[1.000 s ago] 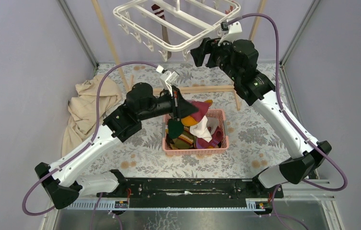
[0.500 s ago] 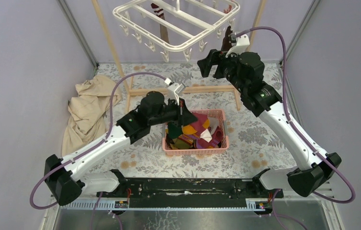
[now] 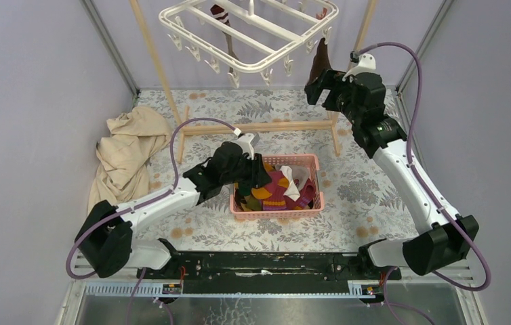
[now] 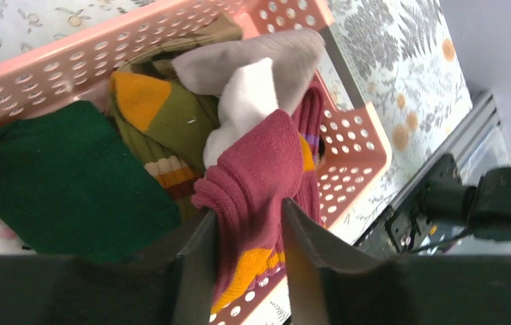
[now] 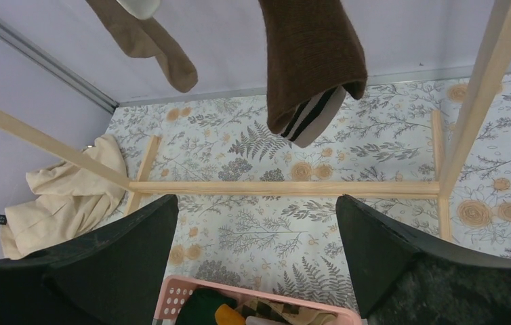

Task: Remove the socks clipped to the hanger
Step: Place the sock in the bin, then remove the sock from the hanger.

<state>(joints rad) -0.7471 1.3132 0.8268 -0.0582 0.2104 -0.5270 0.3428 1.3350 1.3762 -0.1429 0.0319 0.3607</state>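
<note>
One white clip hanger (image 3: 249, 66) hangs high above and beyond the pink basket (image 3: 276, 212), from one light wooden pole frame (image 3: 266, 126) whose foot bar lies just behind the basket. From above, the clipped socks are only dark strips. The right wrist camera shows a tan-brown sock (image 5: 154, 40) and a dark brown sock (image 5: 310, 54) dangling, with a black-and-white striped piece (image 5: 320, 112) at the brown one's lower end; I cannot tell whether that is a third sock. Of the two arms, the right gripper (image 5: 255, 203) is raised behind the basket near the dark brown sock, fingers spread wide and empty. The left gripper (image 4: 246, 210) is down in the basket, opening around a maroon sock (image 4: 259, 162) with an orange patch. The left wrist camera shows the heap beneath: green, olive-and-orange, white and grey socks, too tangled to count. One beige cloth (image 3: 127, 152) lies crumpled left of the basket. The table wears a floral cover (image 3: 361, 183), and lilac walls (image 3: 29, 101) enclose it.
</note>
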